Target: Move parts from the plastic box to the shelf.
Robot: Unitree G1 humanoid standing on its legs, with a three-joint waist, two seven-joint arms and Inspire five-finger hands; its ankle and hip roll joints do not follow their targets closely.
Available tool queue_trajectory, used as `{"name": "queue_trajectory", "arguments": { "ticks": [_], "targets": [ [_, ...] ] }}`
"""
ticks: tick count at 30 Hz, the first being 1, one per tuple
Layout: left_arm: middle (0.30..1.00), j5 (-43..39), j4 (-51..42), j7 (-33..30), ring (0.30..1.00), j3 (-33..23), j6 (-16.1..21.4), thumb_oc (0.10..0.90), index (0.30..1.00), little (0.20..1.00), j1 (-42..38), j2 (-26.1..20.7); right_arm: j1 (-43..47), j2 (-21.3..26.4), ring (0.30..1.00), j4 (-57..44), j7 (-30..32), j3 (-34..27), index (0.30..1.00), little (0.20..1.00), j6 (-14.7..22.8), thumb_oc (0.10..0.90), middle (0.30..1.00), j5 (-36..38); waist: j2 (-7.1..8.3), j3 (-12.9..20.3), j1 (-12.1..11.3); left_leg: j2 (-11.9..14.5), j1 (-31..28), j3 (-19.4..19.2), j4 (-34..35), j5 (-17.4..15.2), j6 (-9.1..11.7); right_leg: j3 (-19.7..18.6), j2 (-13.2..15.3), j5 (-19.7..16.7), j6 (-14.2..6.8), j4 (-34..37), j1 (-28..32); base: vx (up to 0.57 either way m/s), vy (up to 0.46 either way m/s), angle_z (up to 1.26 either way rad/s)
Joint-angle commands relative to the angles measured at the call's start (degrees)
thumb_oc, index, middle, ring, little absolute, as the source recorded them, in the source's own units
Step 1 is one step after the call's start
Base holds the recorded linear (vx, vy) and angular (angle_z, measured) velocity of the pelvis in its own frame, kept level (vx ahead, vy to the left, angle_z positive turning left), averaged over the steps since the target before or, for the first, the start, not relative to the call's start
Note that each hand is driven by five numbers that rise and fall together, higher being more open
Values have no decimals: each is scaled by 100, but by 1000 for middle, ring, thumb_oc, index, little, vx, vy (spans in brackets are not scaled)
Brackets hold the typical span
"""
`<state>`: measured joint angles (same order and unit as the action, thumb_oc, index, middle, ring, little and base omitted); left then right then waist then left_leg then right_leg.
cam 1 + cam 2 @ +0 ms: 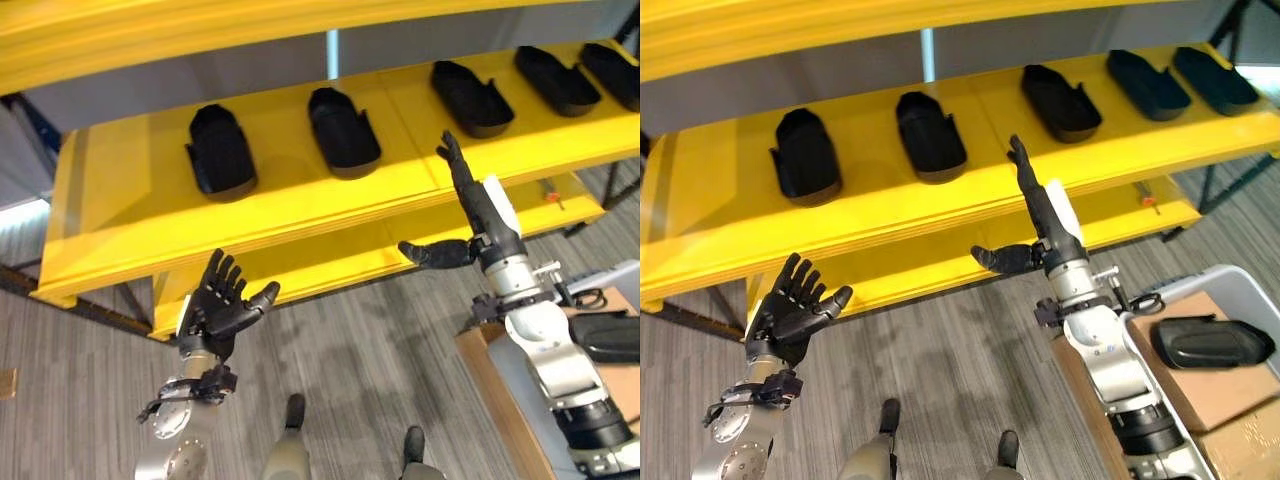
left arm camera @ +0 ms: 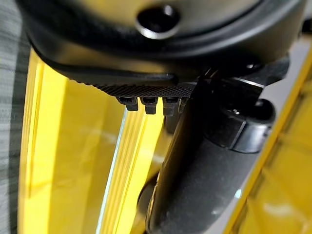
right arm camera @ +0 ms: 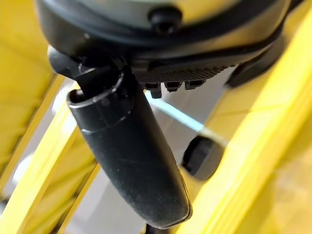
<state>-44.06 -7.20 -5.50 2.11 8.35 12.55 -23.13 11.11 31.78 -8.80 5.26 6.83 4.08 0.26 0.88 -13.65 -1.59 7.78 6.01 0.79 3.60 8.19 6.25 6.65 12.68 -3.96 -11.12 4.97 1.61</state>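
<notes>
Several black moulded parts lie in a row on the yellow shelf (image 1: 120,215), among them one at the left (image 1: 220,150), one in the middle (image 1: 343,131) and one further right (image 1: 470,98). Another black part (image 1: 1210,343) rests in the plastic box (image 1: 1252,290) at the lower right. My right hand (image 1: 480,215) is raised before the shelf's front edge, fingers straight, thumb out, holding nothing. My left hand (image 1: 222,300) hangs lower at the left, below the shelf edge, fingers spread and empty.
A lower yellow shelf board (image 1: 330,262) juts out beneath the upper one. A brown cardboard surface (image 1: 1205,395) lies under the part in the box. Grey carpeted floor (image 1: 370,370) spreads below, between the hands.
</notes>
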Motion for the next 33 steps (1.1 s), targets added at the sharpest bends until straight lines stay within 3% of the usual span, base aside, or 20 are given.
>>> {"name": "queue_trajectory", "arguments": {
  "ticks": [1,3,7,10,13,14,17,19,20,21,22,23,24,25,26,28,33],
  "targets": [
    [1000,329,-171,247,1000,-58,362,900,1000,1000,-167,-141,410,43,1000,-536,61,-446,1000,1000,830,900,1000,320,142,772,3,280,-35,149,83,-157,-166,76,-384,596,454,-352,106,-61,-154,-30],
    [1000,380,-151,284,1000,-78,342,900,1000,1000,-103,-36,71,-28,1000,-615,41,-598,1000,1000,900,900,1000,406,89,743,155,477,-103,90,118,-42,-89,-74,-590,730,567,-477,25,-81,-173,-15],
    [1000,442,-113,247,1000,-92,359,900,1000,1000,-73,22,-5,-73,1000,-614,81,-576,1000,1000,959,900,1000,494,74,666,234,712,-118,62,140,145,-25,-351,-883,821,706,-682,-196,-111,-172,-21],
    [1000,501,-132,219,1000,-175,389,900,1000,1000,-28,81,-71,-48,1000,-631,98,-603,1000,1000,1024,900,1000,596,96,626,310,1024,-47,19,140,472,67,-617,-1224,829,879,-752,-395,-126,-268,-49],
    [1000,572,-114,188,1000,-235,418,900,1000,1000,6,184,-207,-69,1000,-653,132,-661,1000,1000,1108,900,1000,646,137,593,320,1217,-77,4,106,767,55,-800,-1467,808,1017,-716,-399,-57,-284,-43],
    [1000,575,-98,208,1000,-213,427,900,1000,1000,21,239,-317,-31,1000,-650,134,-731,1000,1000,1116,900,1000,625,168,539,286,1167,-69,78,-100,826,-35,-876,-1490,768,1078,-660,-322,-44,-270,-44],
    [1000,568,-105,264,1000,-147,416,900,1000,1000,30,267,-504,-35,1000,-652,143,-846,1000,1000,1133,900,1000,643,190,444,226,818,94,445,-433,781,-182,-875,-1420,717,1123,-531,-170,-31,-145,-28],
    [1000,600,-99,329,1000,-106,411,900,1000,1000,56,263,-631,-36,1000,-646,133,-938,1000,1000,1141,900,1000,625,203,384,194,151,379,705,-346,432,-333,-813,-1352,717,1108,-425,-35,18,-76,17],
    [1000,601,-98,334,1000,-85,435,900,1000,1000,79,274,-715,-44,1000,-651,115,-965,1000,1000,1139,900,1000,596,165,339,160,-258,573,841,-288,432,-337,-837,-1393,665,1094,-404,0,44,-33,37],
    [1000,602,-96,334,1000,-82,437,900,1000,1000,78,272,-720,-46,1000,-655,114,-968,1000,1000,1138,900,1000,595,175,341,171,-278,582,848,-307,422,-345,-826,-1377,673,1088,-399,7,34,-18,50],
    [1000,628,-73,343,1000,-62,445,900,1000,1000,66,269,-722,-68,1000,-654,118,-952,1000,1000,1134,900,1000,557,141,307,129,-628,775,1000,-332,436,-383,-857,-1409,644,1075,-393,20,53,-4,11],
    [1000,677,-86,357,1000,-41,463,900,1000,1000,80,291,-669,-109,1000,-603,136,-879,1000,1000,1140,900,1000,480,80,265,58,-1181,1049,1288,-411,441,-438,-1030,-1530,599,1059,-407,55,111,11,-18],
    [1000,756,-144,346,1000,-61,492,900,1000,1000,101,321,-515,-179,1000,-542,153,-728,1000,1000,1143,900,1000,386,19,247,-92,-1742,1161,1887,-537,398,-482,-1486,-1723,599,1089,-436,108,91,15,-67],
    [1000,756,-145,346,1000,-64,491,900,1000,1000,99,323,-508,-178,1000,-538,155,-726,1000,1000,1145,900,1000,384,9,252,-103,-1730,1183,1879,-551,400,-480,-1498,-1735,581,1086,-435,90,106,51,-91],
    [1000,712,-200,384,1000,-105,500,900,1000,1000,172,373,-441,-220,1000,-547,50,-631,1000,1000,1152,900,1000,391,-35,285,-110,-1778,1045,2171,-586,325,-547,-1851,-1887,612,1098,-470,95,44,33,-154],
    [1000,722,-199,402,1000,-97,525,900,1000,1000,176,390,-479,-263,1000,-566,14,-631,1000,1000,1153,900,1000,375,-54,318,-99,-1705,859,2277,-509,326,-578,-2007,-1924,585,1088,-440,90,70,82,-177],
    [1000,650,-171,393,1000,-31,559,900,1000,1000,137,433,-1059,-437,1000,-739,-131,-897,1000,1000,1119,900,1000,557,-53,494,160,-1656,694,2066,-668,35,-689,-2203,-1748,609,1018,-318,137,121,144,-51]
  ]
}}
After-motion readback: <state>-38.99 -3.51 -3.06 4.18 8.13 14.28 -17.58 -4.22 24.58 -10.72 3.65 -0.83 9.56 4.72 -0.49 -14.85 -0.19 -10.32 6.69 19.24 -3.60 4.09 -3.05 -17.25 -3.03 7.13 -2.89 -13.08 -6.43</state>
